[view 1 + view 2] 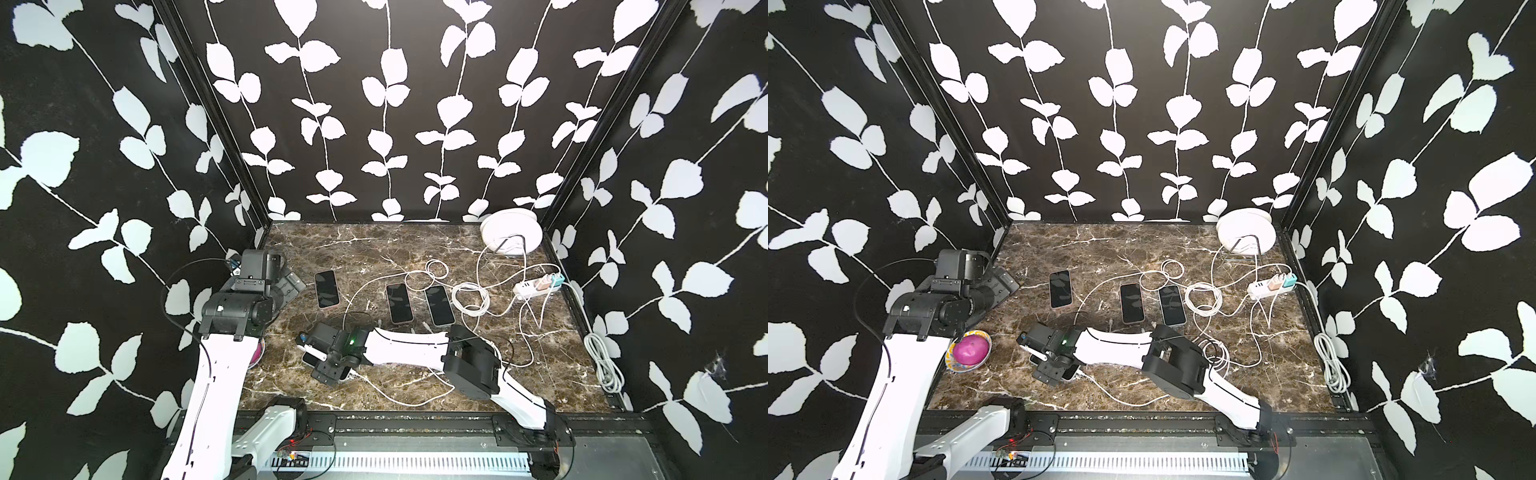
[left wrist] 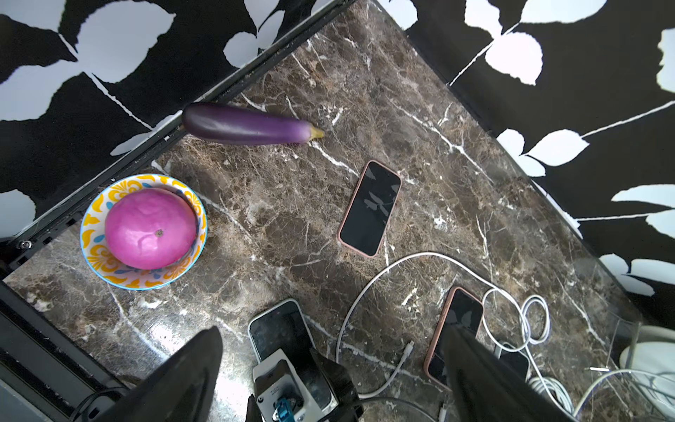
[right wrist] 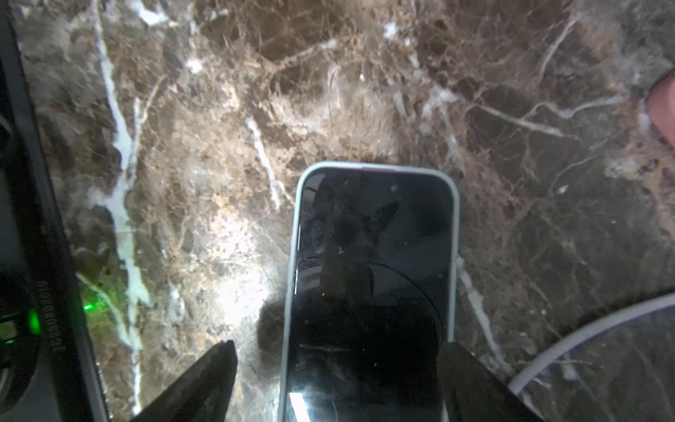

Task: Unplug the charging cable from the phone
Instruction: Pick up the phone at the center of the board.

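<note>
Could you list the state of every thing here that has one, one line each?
White-cased phone: face up, screen dark.
Charging cable: apparently plugged into that phone.
Right pincer: open, astride that phone.
Left pincer: open, empty.
Row of three phones: screens dark.
Power strip: adapters plugged in.

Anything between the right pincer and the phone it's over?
Nothing visible. The right pincer stands open astride the light-cased phone. The white cable lies off to one side; the plug end is out of view.
</note>
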Controlling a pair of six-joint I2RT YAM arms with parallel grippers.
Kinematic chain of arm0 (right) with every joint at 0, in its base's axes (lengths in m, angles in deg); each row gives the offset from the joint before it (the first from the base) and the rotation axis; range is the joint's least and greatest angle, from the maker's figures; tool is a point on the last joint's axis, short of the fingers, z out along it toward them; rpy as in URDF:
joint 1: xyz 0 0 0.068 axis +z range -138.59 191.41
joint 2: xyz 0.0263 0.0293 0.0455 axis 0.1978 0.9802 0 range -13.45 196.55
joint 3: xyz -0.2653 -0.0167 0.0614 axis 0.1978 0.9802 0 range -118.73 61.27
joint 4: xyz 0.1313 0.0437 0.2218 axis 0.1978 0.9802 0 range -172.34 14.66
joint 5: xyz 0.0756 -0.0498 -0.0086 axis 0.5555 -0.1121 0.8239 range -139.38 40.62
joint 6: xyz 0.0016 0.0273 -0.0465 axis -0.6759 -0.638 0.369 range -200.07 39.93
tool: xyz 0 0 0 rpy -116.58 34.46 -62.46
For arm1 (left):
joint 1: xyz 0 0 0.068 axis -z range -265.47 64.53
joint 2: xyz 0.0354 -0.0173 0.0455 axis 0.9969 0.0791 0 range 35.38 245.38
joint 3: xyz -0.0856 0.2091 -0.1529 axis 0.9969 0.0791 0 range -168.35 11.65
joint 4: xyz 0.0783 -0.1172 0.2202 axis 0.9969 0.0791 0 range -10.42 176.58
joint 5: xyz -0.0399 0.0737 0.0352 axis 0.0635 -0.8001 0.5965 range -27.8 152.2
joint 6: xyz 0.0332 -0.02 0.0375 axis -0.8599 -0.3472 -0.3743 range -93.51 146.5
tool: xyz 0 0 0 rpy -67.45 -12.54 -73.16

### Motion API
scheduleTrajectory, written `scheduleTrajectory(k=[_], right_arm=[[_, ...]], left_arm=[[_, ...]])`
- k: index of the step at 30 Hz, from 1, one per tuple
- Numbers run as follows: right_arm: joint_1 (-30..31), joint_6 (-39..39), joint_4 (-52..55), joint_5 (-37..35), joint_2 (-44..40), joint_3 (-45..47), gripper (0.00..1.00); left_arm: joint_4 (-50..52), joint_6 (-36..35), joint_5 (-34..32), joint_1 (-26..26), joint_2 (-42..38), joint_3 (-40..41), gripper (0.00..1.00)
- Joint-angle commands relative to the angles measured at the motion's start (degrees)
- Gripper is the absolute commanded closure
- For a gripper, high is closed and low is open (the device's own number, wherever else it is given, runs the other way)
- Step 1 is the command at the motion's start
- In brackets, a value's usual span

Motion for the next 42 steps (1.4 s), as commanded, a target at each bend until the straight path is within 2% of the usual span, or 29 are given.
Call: scheduleTrajectory(k=[1, 8, 13, 17, 21, 23, 26, 32, 36, 42], right_arm=[[0.09, 1.22, 4.4, -1.78, 1.3, -2.5, 0.11], [0.01, 2.01, 8.76, -2.44, 5.48, -7.17, 0.1], [-0.29, 2.2, 13.89, -0.99, 9.65, -13.1, 0.1], [-1.12, 1.34, 14.71, 0.45, 11.02, -14.04, 0.09], [-2.12, -0.05, 14.78, 2.85, 11.27, -13.84, 0.19], [-2.15, -0.22, 14.99, 1.85, 10.9, -13.41, 0.29], [-2.25, -0.73, 15.79, 0.58, 10.42, -13.43, 0.36], [-3.27, -3.53, 10.75, 2.18, 5.04, -7.92, 0.62], [-3.5, -4.81, 5.86, 2.63, -0.9, -2.59, 0.67], [-3.55, -7.05, 0.26, -1.09, -8.05, 4.43, 0.81]], left_arm=[[0.45, -1.77, 1.36, -0.18, -1.3, 0.55, 0.03], [-1.23, -1.63, 3.61, -0.09, -1.46, 1.98, 0.03], [-1.68, -2.06, 4.7, -0.17, -0.91, 2.11, 0.03], [-2.04, -2.18, 5.21, -0.2, -0.82, 2.29, 0.03], [-2.72, -2.41, 5.76, -0.13, -0.92, 3.82, 0.05], [-3.46, -2.67, 6.2, -0.17, -1.41, 5.52, 0.07], [-4.86, -2.77, 7.36, -0.17, -2.45, 8.26, 0.09], [-6.94, -4.14, 8.68, -0.18, -4.99, 12.1, 0.11], [-9.43, -5.28, 10.08, -0.17, -7.39, 14.64, 0.11], [-11.04, -6.99, 12.6, -0.17, -8.86, 16.42, 0.13]])
